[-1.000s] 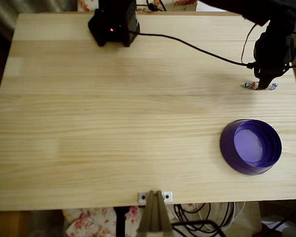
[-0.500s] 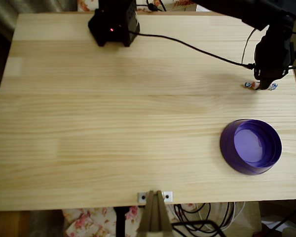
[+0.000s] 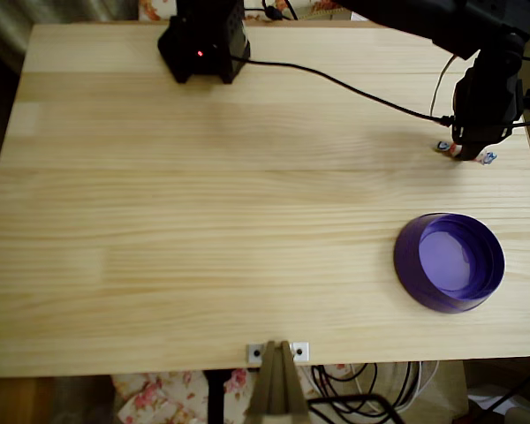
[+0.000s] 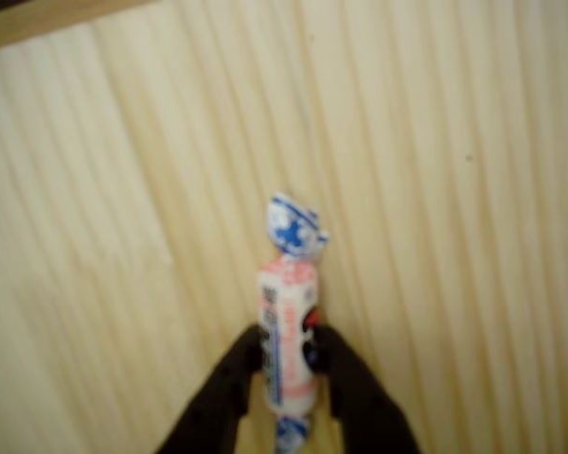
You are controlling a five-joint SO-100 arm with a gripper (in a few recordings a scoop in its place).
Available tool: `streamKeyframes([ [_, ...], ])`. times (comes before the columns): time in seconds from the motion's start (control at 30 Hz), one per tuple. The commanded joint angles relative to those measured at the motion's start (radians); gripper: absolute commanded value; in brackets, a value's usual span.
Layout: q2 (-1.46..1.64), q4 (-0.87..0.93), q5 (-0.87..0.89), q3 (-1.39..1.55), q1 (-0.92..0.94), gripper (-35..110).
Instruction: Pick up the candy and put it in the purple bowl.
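Pale pine counter point(image 3: 203, 194); at its far right the hand point(image 4: 289, 364) pinches the candy point(image 4: 288, 331) across its middle, wrapper ends lengthwise between the fingers; purple bowl point(image 3: 409, 265) nearer, just below.

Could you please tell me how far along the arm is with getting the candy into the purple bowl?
Done: the gripper has reached the candy, its fingers closed on either side of the wrapper's middle. In hand: the grasp itself; whether the candy has left the table cannot be told. Left: carrying it to the purple bowl, which sits empty nearer the table's front edge in the overhead view, and releasing.
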Motion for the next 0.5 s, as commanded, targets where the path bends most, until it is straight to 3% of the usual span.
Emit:
streamKeyframes([
  [0.0,0.11,0.034,-0.014,-0.161,-0.008,0],
  [0.47,0.313,0.124,0.029,-0.233,0.146,0],
])
